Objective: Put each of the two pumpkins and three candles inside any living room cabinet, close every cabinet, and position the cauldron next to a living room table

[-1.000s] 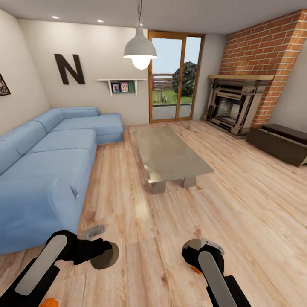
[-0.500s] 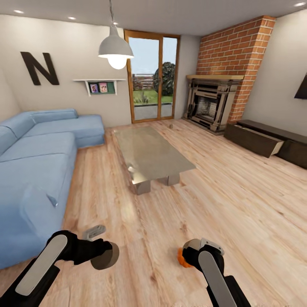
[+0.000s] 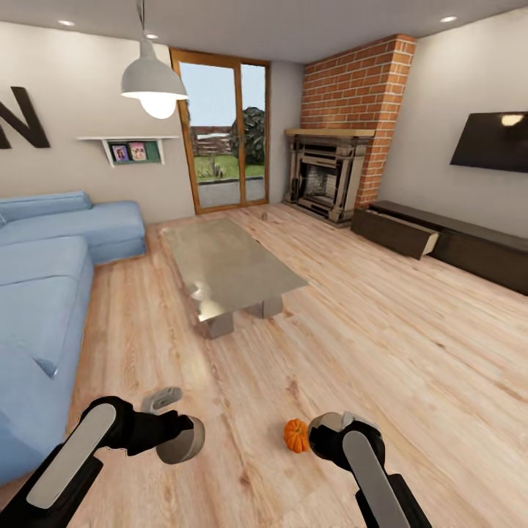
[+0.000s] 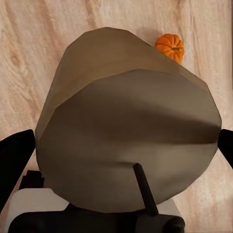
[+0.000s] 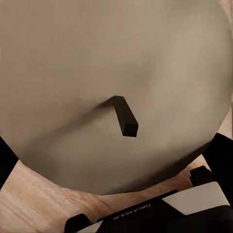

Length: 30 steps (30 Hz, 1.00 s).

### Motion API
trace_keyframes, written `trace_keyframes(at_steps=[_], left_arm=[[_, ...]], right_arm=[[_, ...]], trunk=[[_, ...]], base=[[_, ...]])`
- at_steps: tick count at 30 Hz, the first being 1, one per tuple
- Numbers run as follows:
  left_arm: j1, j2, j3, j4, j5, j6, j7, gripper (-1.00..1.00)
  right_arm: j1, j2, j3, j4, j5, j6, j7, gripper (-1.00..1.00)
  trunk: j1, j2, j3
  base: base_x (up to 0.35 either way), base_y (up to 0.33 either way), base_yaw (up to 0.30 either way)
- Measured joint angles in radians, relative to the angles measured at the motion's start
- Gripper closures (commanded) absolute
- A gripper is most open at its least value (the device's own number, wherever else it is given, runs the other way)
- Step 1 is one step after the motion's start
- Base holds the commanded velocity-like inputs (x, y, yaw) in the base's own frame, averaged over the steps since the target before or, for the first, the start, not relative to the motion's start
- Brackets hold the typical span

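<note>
My left gripper [image 3: 180,438] is shut on a pale beige candle [image 4: 126,126], whose wick end faces the left wrist camera. Shut as well, my right gripper [image 3: 330,440] holds a second candle [image 5: 111,87] between its black fingers [image 5: 221,155]. One small orange pumpkin [image 3: 296,435] lies on the wood floor just left of the right gripper, and the pumpkin [image 4: 171,47] peeks past the held candle in the left wrist view. The long dark-brown cabinet [image 3: 477,249] runs along the right wall, with one drawer [image 3: 396,231] pulled open. The cauldron is out of view.
A low glass-topped table [image 3: 227,264] stands mid-room. The blue sofa [image 3: 44,293] fills the left side. A brick fireplace [image 3: 323,176] sits in the far corner beside the glass door [image 3: 220,147]. A tiny pale stub [image 3: 265,217] lies on the floor beyond the table.
The camera has swung to the right, so the room slid left and more of the cabinet came into view. The pumpkin emerged beside the right gripper. Both arms kept their pose.
</note>
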Motion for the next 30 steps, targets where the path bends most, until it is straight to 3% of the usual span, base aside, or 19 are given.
trace_keyframes(at_steps=[30], left_arm=[[-0.001,0.0,-0.001,0.0,-0.001,0.0,0.0,1.0]], right_arm=[[0.0,-0.001,0.0,0.002,-0.004,-0.04,-0.002,1.0]], trunk=[[0.0,0.0,-0.016]], base=[[0.0,0.0,-0.261]])
